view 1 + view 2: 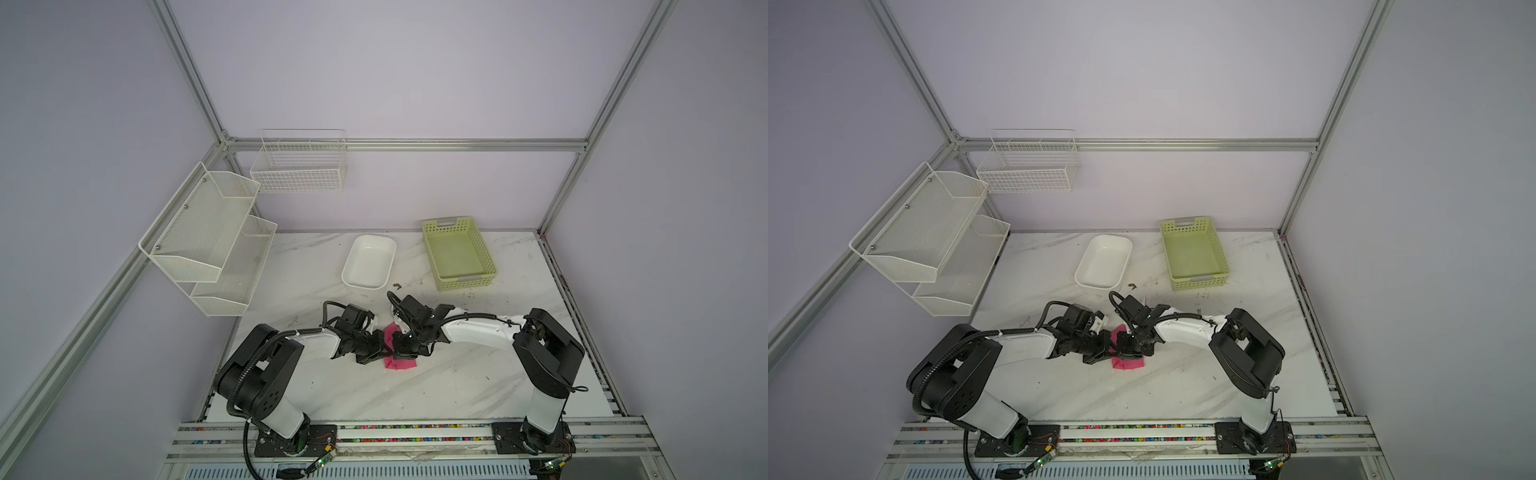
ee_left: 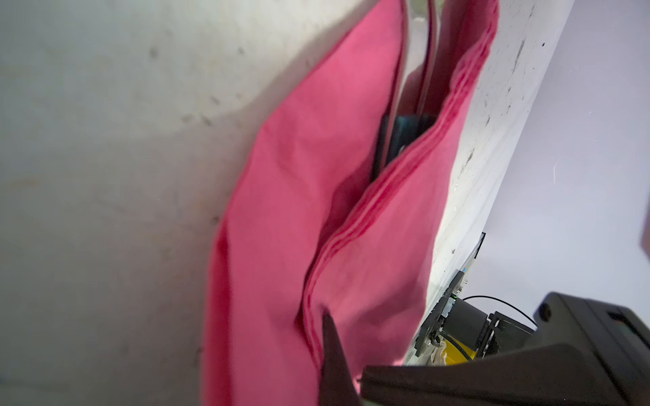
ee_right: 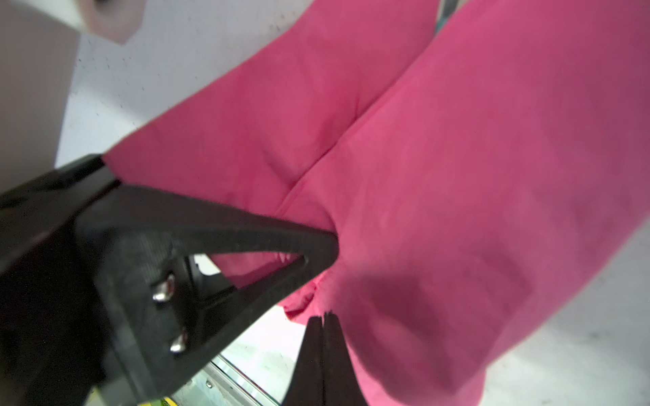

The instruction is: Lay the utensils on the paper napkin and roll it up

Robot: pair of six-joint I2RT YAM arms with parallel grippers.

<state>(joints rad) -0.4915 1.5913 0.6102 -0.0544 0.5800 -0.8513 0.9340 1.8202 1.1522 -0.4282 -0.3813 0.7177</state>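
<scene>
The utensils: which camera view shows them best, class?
The left wrist view: the utensils lie inside the folded paper napkin, dark handles and metal necks showing. The right wrist view shows almost only napkin; in both top views they cannot be seen.

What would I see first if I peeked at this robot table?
The bright pink paper napkin in the middle of the marble table, folded over the utensils, whose shiny metal peeks out of one end. The two black arms meet right at it, left fingers and right fingers both shut at its edge. Farther back sit a white tray and a green basket.
</scene>
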